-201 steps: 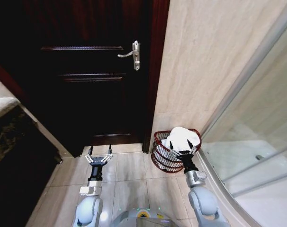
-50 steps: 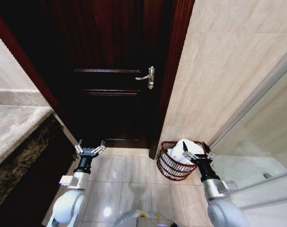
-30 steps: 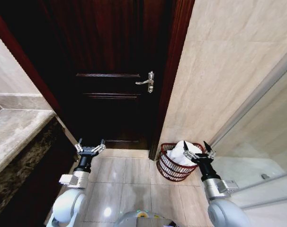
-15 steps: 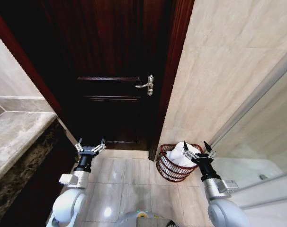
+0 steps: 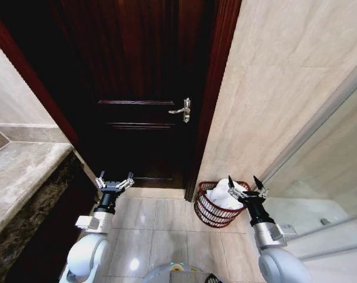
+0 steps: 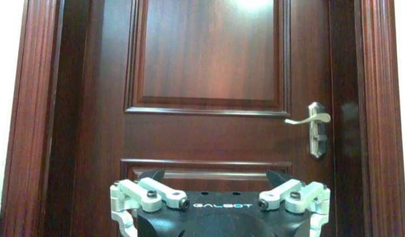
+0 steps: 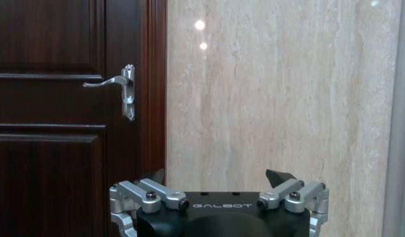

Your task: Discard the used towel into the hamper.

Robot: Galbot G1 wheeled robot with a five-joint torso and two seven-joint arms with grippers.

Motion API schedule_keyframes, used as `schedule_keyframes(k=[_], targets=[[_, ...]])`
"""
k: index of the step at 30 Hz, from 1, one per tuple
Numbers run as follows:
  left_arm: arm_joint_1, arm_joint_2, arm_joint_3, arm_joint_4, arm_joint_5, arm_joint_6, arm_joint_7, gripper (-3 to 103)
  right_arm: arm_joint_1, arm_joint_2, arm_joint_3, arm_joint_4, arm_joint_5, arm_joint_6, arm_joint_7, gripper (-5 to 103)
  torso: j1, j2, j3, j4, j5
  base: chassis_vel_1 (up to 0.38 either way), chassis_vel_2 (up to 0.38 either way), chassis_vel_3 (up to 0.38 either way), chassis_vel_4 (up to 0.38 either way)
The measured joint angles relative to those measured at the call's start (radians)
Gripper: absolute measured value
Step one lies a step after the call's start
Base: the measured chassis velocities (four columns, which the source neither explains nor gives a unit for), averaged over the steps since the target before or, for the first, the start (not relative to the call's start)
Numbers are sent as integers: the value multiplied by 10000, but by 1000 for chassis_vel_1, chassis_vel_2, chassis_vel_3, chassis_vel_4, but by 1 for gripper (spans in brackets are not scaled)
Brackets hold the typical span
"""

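The hamper (image 5: 212, 212), a small round red-brown wire basket, stands on the tiled floor at the foot of the beige wall, right of the door. A crumpled white towel (image 5: 221, 195) lies inside it, heaped above the rim. My right gripper (image 5: 244, 183) hangs open high above the hamper, nothing between its fingers; the right wrist view shows that gripper (image 7: 215, 177) pointing at the wall. My left gripper (image 5: 114, 178) is open and empty, held low in front of the door (image 5: 143, 88); the left wrist view shows this gripper (image 6: 215, 176) facing the door panels.
A dark wooden door with a silver lever handle (image 5: 182, 110) is shut ahead. A stone counter (image 5: 16, 171) juts in at the left. A glass shower screen (image 5: 320, 177) with a curved base runs along the right. Beige floor tiles (image 5: 161, 224) lie between my arms.
The head camera has tilted slightly, so the door handle sits a little lower in view. Both grippers stay open and have moved up; the towel stays in the hamper.
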Motion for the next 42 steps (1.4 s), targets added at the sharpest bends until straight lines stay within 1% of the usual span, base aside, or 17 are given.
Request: schedule_keyframes(k=[3, 6, 9, 11, 17, 20, 25, 28, 35, 37, 42], targets=[[-3, -31, 3, -4, 11, 7, 7, 100, 0, 0, 0, -1, 0, 0, -1, 100, 40, 85, 44, 0, 0, 0, 0, 0, 0], [17, -132, 50, -11, 82, 8, 33, 100, 0, 0, 0, -4, 3, 1, -3, 100, 132, 286, 153, 0, 0, 0, 0, 0, 0], [40, -152, 61, -23, 105, 8, 42, 100, 0, 0, 0, -4, 3, 1, -3, 100, 171, 375, 205, 0, 0, 0, 0, 0, 0], [51, -178, 69, -49, 128, 4, 53, 100, 0, 0, 0, -6, 4, 2, -3, 100, 235, 527, 291, 0, 0, 0, 0, 0, 0], [32, -167, 62, -78, 130, 5, 56, 100, 0, 0, 0, -6, 4, 4, -4, 100, 344, 759, 416, 0, 0, 0, 0, 0, 0], [8, -192, 81, -82, 130, 11, 63, 100, 0, 0, 0, -7, 4, 5, -4, 100, 450, 991, 543, 0, 0, 0, 0, 0, 0], [10, -193, 76, -86, 130, 14, 66, 100, 0, 0, 0, -7, 4, 7, -4, 100, 533, 1181, 647, 0, -1, 0, 0, 0, 0], [17, -191, 68, -69, 124, 14, 68, 100, 0, 0, 0, -7, 4, 7, -4, 100, 632, 1398, 766, 0, -1, 0, 0, 0, 0], [29, -196, 70, -41, 119, -4, 76, 100, 0, 0, 0, -7, 4, 7, -4, 100, 752, 1663, 911, 0, 0, 0, 0, 0, 0], [25, -202, 106, 12, 96, -214, 97, 100, 0, 0, 0, -7, 4, 8, -4, 100, 818, 1808, 989, 0, 0, 0, 0, 0, 0], [58, -246, 167, 94, 130, -373, 92, 100, 0, 0, 0, -7, 4, 8, -4, 100, 856, 1889, 1035, 0, 0, 0, 0, 0, 0]])
